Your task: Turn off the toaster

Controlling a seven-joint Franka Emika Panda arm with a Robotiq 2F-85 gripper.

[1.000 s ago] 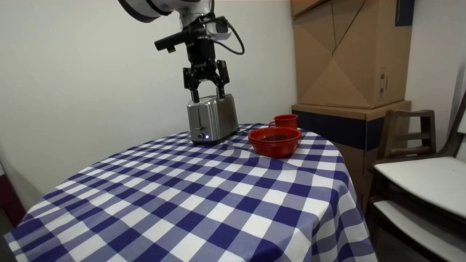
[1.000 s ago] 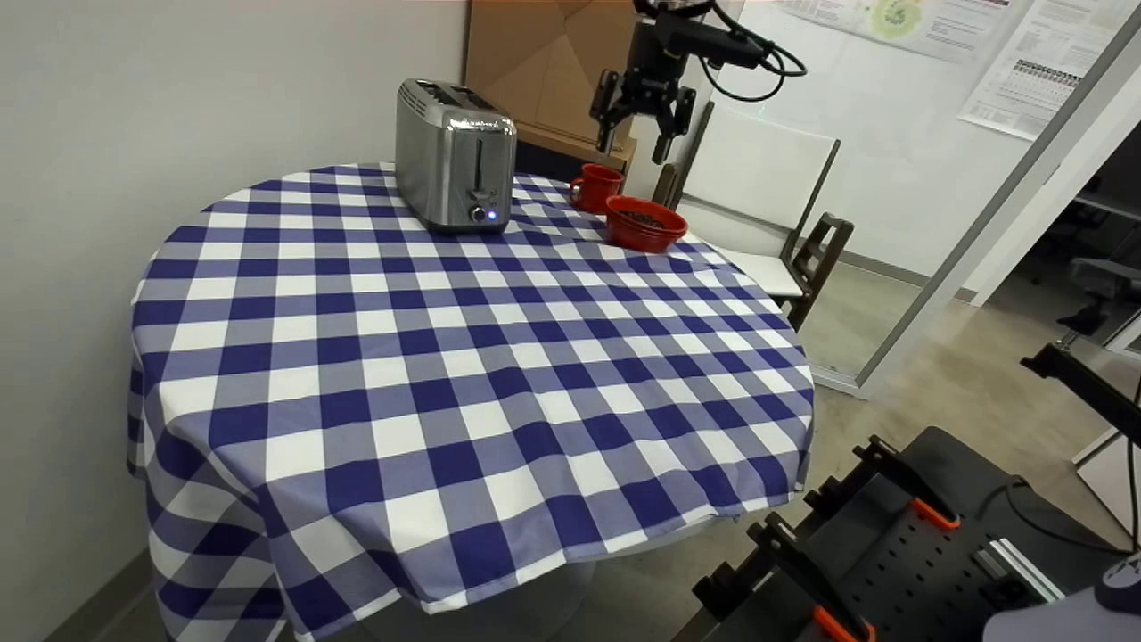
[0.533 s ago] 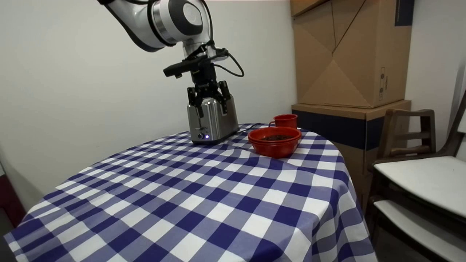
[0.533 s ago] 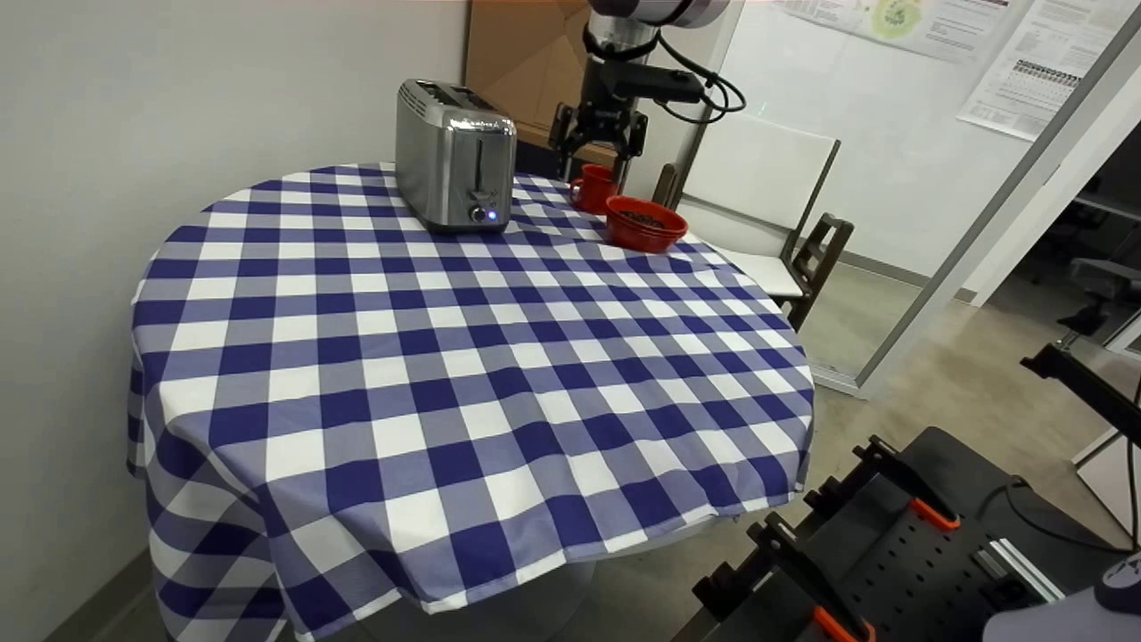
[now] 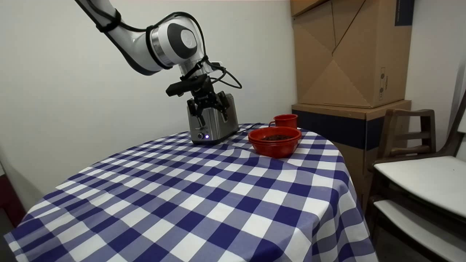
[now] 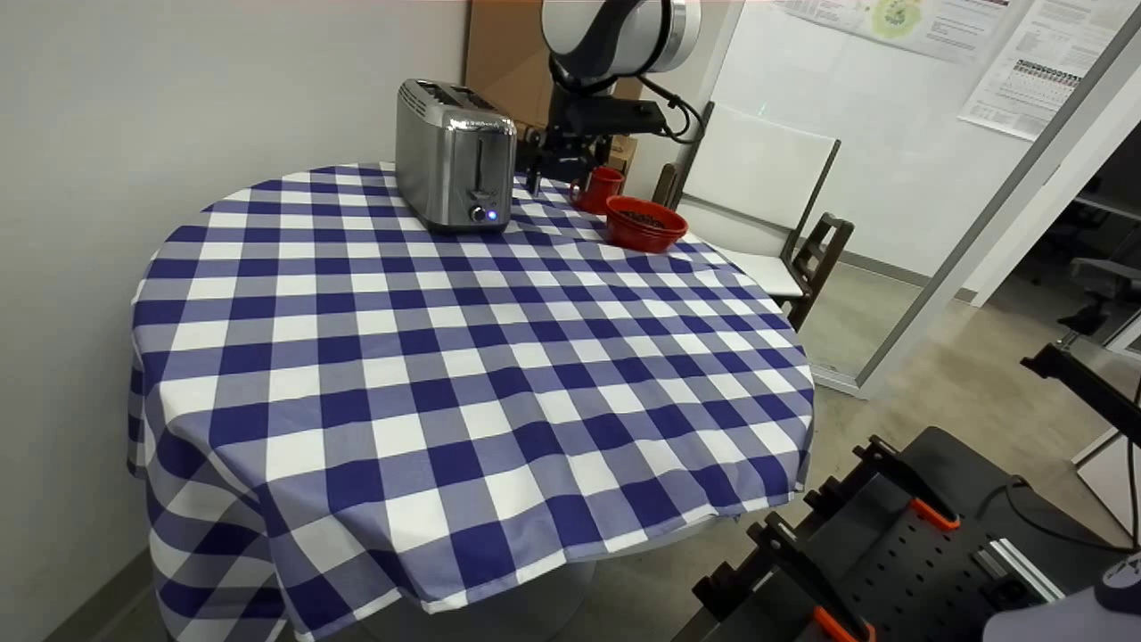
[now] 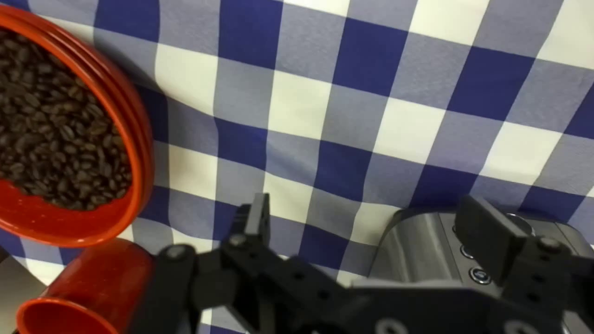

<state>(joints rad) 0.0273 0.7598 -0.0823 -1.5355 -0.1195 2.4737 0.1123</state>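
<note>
The fingers [image 7: 485, 241] of the gripper [image 7: 366, 213] are released and spread wide: in the wrist view one stands just below and left of the middle of the frame, the other at lower right. The lower-right finger covers part of the toaster [image 7: 415, 255], hiding some of its round buttons [image 7: 479, 275]; whether it touches the metal I cannot tell.

In an exterior view the toaster stands upright, left of the top middle, its lever [image 6: 481, 194] low in the slot and a small bluish light [image 6: 492, 215] glowing beside the knob [image 6: 478, 214]. The gripper hangs right of it there, near the red mug [image 6: 599, 189]. Above the gripper, the white arm [image 5: 160, 47] comes in from the upper left of an exterior view.

A red bowl [image 7: 134, 139] at the left edge of the wrist view holds coffee beans [image 7: 60, 130], with the mug just beside it at lower left. A blue-and-white checked tablecloth [image 5: 174, 189] lies under everything, filling the lower middle in both exterior views. Farther out are cardboard boxes [image 5: 338, 58] at upper right and a chair [image 5: 426, 178] along the right edge.
</note>
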